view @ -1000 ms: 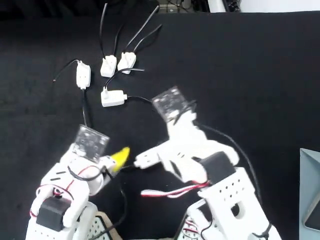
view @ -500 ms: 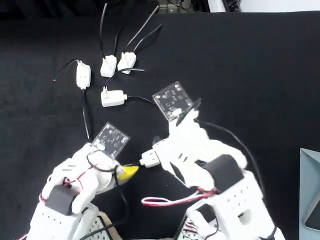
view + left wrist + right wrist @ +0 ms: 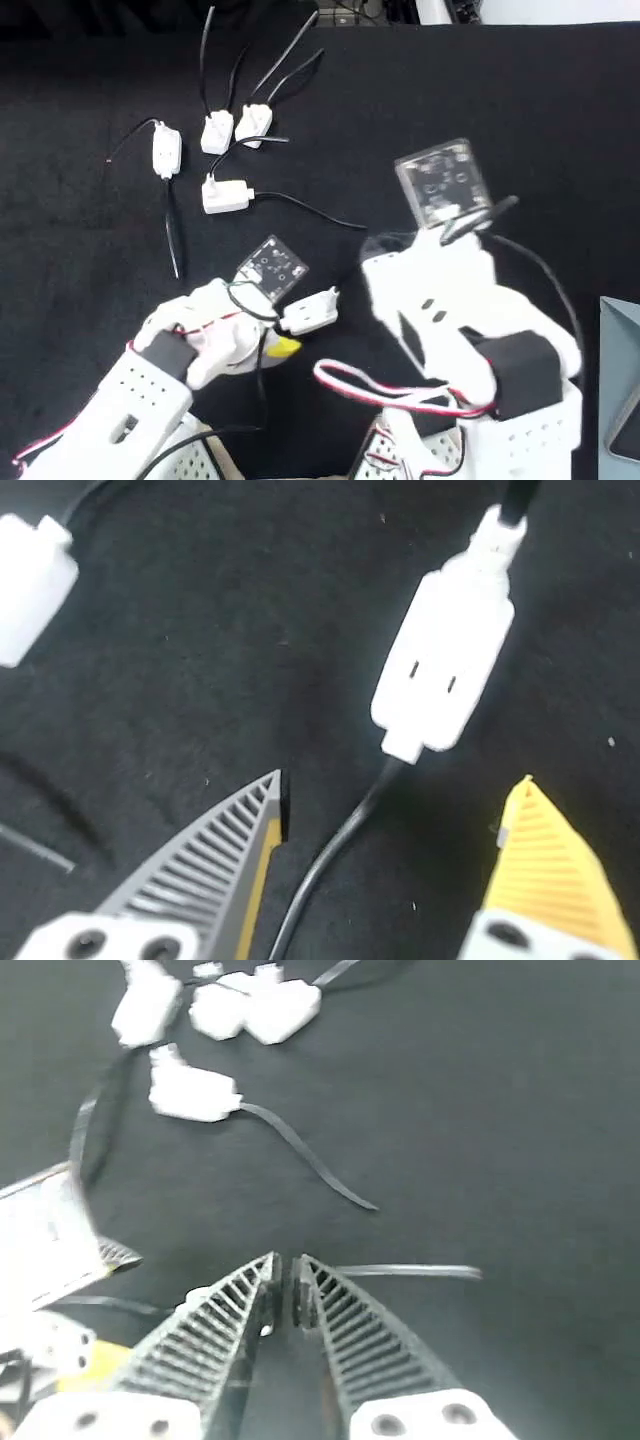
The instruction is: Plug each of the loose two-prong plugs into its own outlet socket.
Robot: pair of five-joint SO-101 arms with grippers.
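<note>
Nearest, the left claw (image 3: pixel 400 783) gapes wide over the matte black cloth of the bench (image 3: pixel 540 90). Its ribbed grey finger (image 3: pixel 225 835) and yellow finger (image 3: pixel 545 850) flank a thin black cable (image 3: pixel 330 855). Just past the tips lies the outlet socket (image 3: pixel 440 670), ungripped: smooth white plastic, oblong and rounded, with its two slots facing up. Farther out, the right claw (image 3: pixel 288 1260) hangs above the cloth, its ribbed fingers pinched nearly together on nothing. Farthest away, small white plugs (image 3: pixel 226 195) cluster with their black leads trailing.
</note>
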